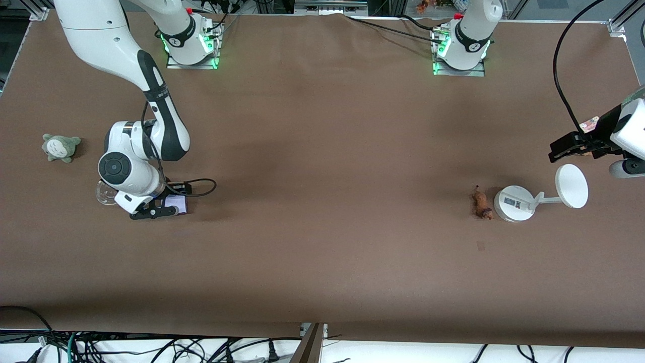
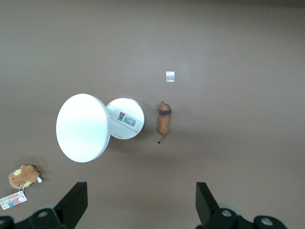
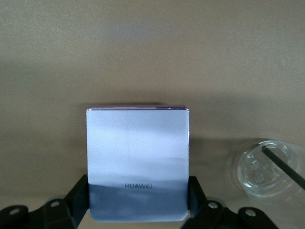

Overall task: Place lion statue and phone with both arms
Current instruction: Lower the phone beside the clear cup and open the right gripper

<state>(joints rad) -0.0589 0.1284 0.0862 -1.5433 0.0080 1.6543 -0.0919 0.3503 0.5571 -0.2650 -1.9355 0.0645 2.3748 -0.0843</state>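
Observation:
The lion statue (image 1: 481,202) lies on the brown table beside the base of a white stand, toward the left arm's end; it also shows in the left wrist view (image 2: 164,121). My left gripper (image 1: 564,148) is open and empty, up in the air over the table near the stand's disc; its fingers (image 2: 76,200) spread wide. The phone (image 1: 177,203), a pale lavender-white slab, lies flat on the table toward the right arm's end. My right gripper (image 1: 162,208) is down at the table, and its fingers (image 3: 80,200) press the two side edges of the phone (image 3: 137,157).
A white round-based stand (image 1: 514,203) with a disc (image 1: 572,185) stands beside the lion. A grey-green plush (image 1: 60,147) and a clear cup (image 1: 103,194) sit near the right arm. A brown plush with a tag (image 2: 23,175) lies near the disc. A small scrap (image 1: 481,245) lies nearer the camera.

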